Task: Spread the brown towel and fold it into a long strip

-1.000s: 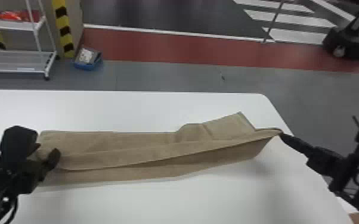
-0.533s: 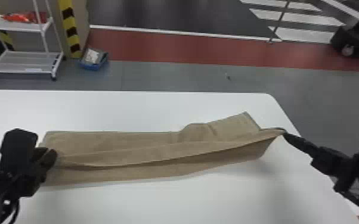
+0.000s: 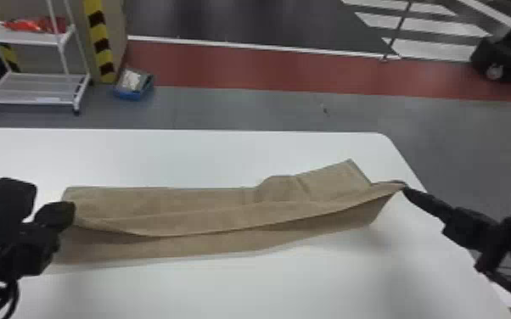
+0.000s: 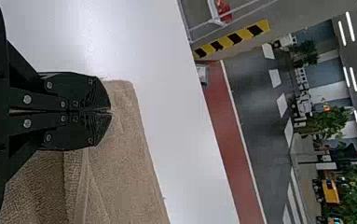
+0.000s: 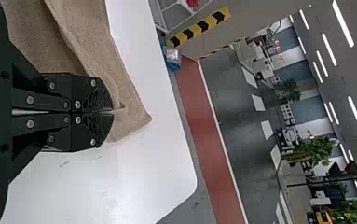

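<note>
The brown towel [image 3: 208,212] lies as a long band across the white table, its front layer lifted and folded partway over the rest. At its left end is my left gripper [image 3: 70,216]; in the left wrist view that gripper [image 4: 110,112] is shut on the towel [image 4: 125,154]. My right gripper [image 3: 404,187] holds the raised right corner. In the right wrist view, the right gripper [image 5: 113,111] is shut on the towel edge, with a flat corner of the towel [image 5: 136,119] beyond it.
The white table [image 3: 267,284] has its right edge beneath my right arm. Past its far edge stand a white shelf cart [image 3: 34,89] and a blue bin [image 3: 133,85] on the floor, with a black wheeled base [image 3: 505,59] farther right.
The view has shifted slightly, so table and background sit a little farther right. My right gripper keeps hold of the towel, my left has just closed on it, and its shape is nearly the same.
</note>
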